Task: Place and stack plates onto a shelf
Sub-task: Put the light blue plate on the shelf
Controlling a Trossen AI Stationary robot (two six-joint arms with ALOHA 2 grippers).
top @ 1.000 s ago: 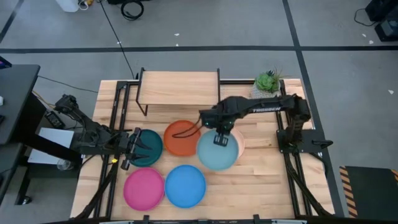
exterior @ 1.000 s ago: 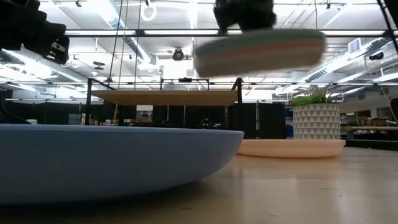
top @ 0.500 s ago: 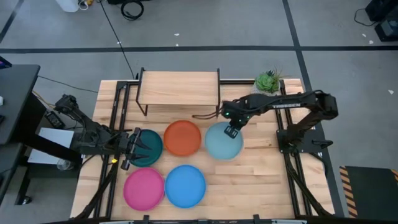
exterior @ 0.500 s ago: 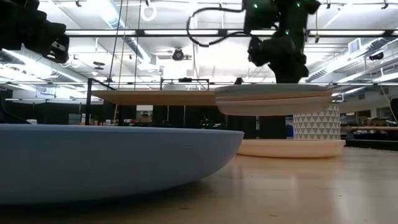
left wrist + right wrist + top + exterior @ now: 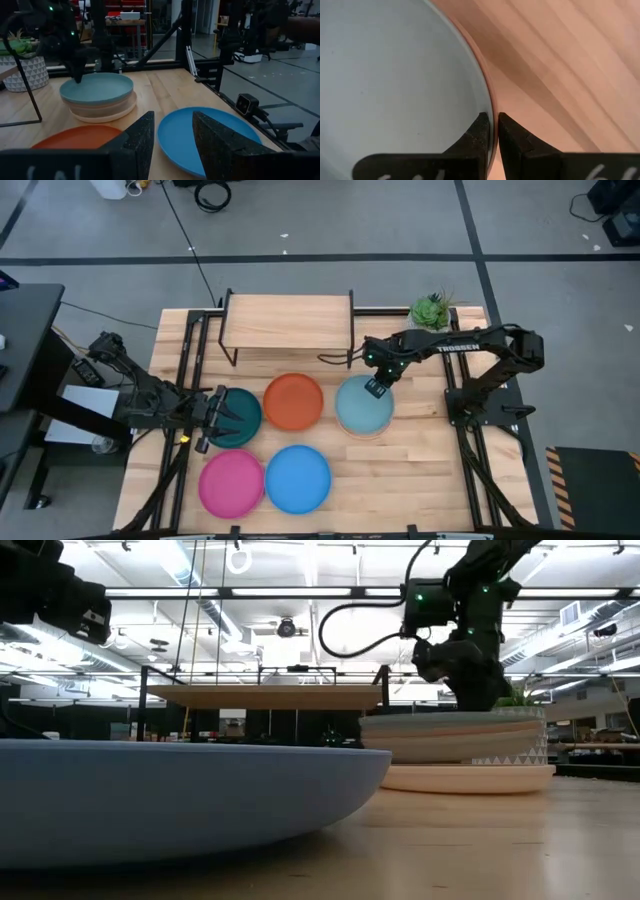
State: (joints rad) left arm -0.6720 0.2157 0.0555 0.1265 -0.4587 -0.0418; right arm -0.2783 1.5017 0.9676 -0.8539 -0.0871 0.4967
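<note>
My right gripper (image 5: 377, 387) is shut on the pale teal plate (image 5: 363, 408), which hovers low over a cream plate (image 5: 468, 778) at the table's right middle. A tan plate (image 5: 102, 103) sits directly under the teal one. My left gripper (image 5: 213, 418) waits open above the dark teal plate (image 5: 240, 418) at the left. The orange plate (image 5: 294, 401), pink plate (image 5: 231, 484) and blue plate (image 5: 298, 478) lie flat on the table. The shelf (image 5: 288, 320) stands on its black legs at the far edge with nothing on top. My right gripper pinches the pale teal plate's far rim (image 5: 485, 96), with one finger (image 5: 480, 131) inside the plate and the other (image 5: 513, 134) outside it. The fingers come from above, pointing down. The plate stays level, very close above the cream plate; whether it rests there, I cannot tell.
A potted plant (image 5: 432, 311) in a white patterned pot stands at the far right corner, just behind the stack. Black frame rails run along both table sides. Bare wood lies between the shelf and the row of plates.
My right gripper has carried the pale teal plate toward the table's right and far side and lowered it a long way, from well above the shelf's height down to just over the cream plate. The plate has stayed level. The left arm has kept still.
</note>
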